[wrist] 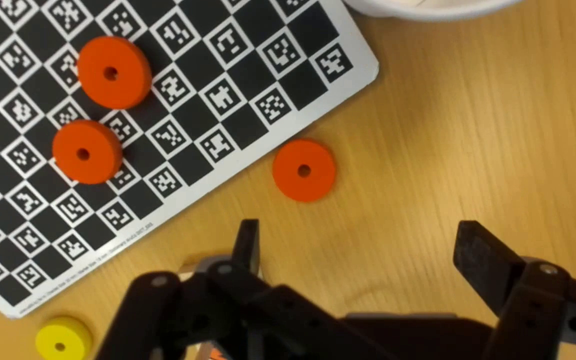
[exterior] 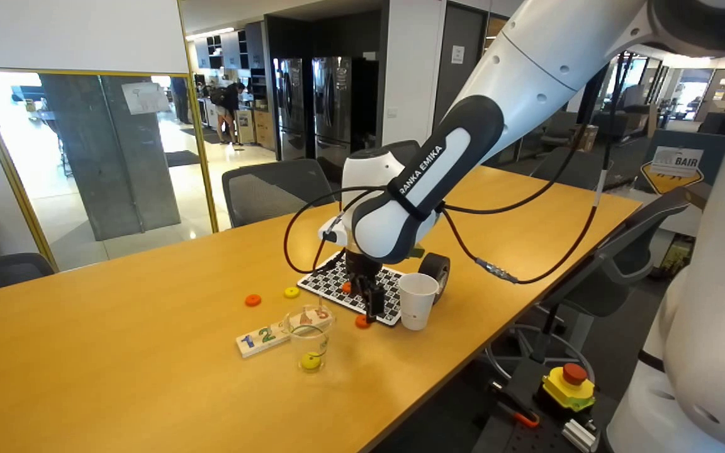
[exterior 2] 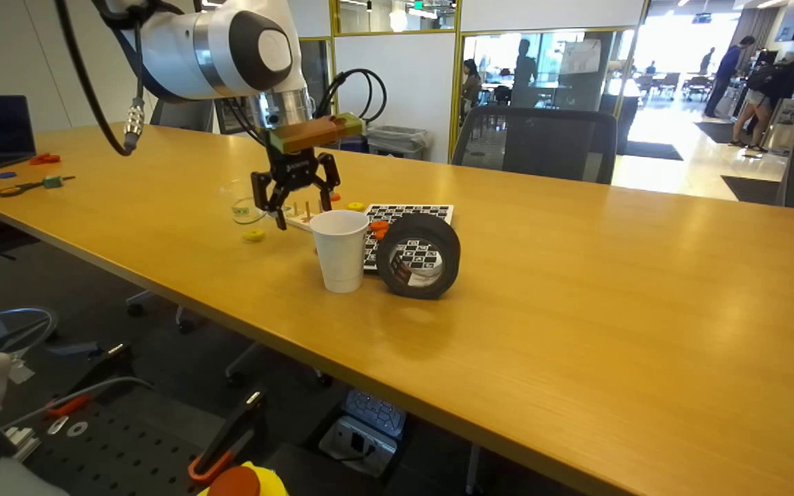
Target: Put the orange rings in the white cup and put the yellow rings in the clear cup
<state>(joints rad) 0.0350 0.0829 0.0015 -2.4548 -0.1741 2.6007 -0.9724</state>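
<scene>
Orange rings (wrist: 304, 187) lie below and apart from the wide-spread end effector (wrist: 359, 235).

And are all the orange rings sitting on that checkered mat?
No, the wrist view shows one orange ring lying on the wooden table beside the checkered mat, not on it.

Both exterior views look slantwise to the desk (exterior 2: 548, 303) from farther away; the wrist view faces down, near; all share the mat (wrist: 168, 135) and white cup (exterior 2: 340, 255).
</scene>
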